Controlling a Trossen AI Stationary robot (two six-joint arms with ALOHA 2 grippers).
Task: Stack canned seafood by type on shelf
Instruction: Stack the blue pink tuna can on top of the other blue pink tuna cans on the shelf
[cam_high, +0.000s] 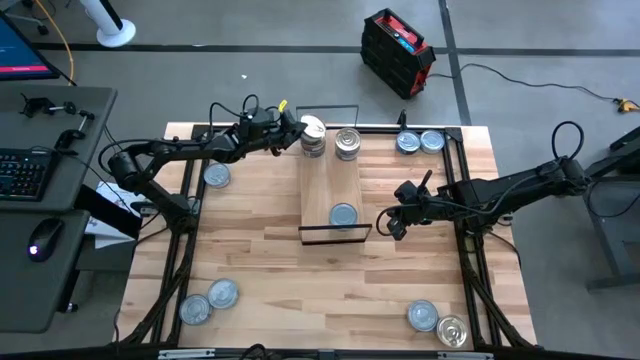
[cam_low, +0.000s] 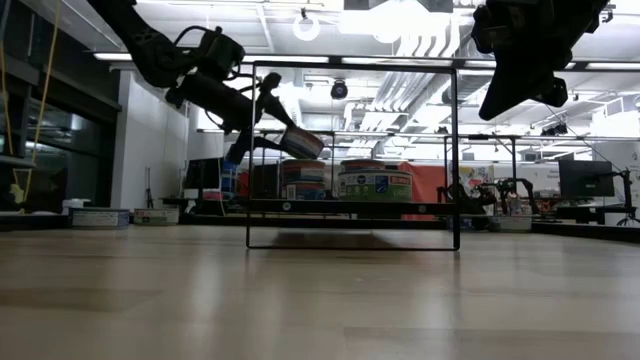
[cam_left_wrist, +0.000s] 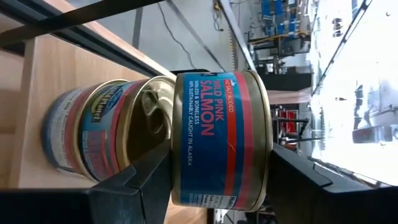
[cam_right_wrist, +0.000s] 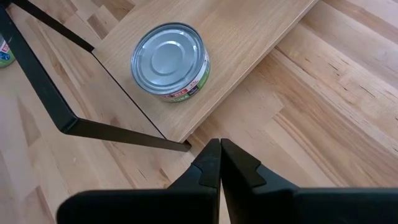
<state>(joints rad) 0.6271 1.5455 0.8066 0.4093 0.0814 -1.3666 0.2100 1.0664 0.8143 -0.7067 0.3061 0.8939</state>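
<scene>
The shelf (cam_high: 330, 185) lies in the table's middle, a black wire frame at each short end. At its far end stand two stacks of cans, a left one (cam_high: 313, 147) and a right one (cam_high: 348, 143). A single pale-topped can (cam_right_wrist: 171, 61) sits flat near its near end. My left gripper (cam_high: 300, 128) holds a pink salmon can (cam_left_wrist: 221, 140), tilted just over the left stack (cam_low: 303, 178), whose top can shows a ring-pull lid (cam_left_wrist: 146, 118). My right gripper (cam_right_wrist: 219, 155) hovers shut and empty over the table, right of the shelf's near end. My left gripper pinches the salmon can between its two fingers, one finger (cam_left_wrist: 149, 180) on the flat underside (cam_left_wrist: 177, 155) and the other (cam_left_wrist: 298, 180) on the flat top. It reaches in from the table's left, slanting slightly down. The can is tilted over the left stack; whether it touches I cannot tell.
Loose cans lie on the table: one left of the shelf (cam_high: 217, 176), two at the far right (cam_high: 407, 142) (cam_high: 432, 141), two at the near left (cam_high: 222, 293) (cam_high: 195, 309), two at the near right (cam_high: 423, 316) (cam_high: 452, 331).
</scene>
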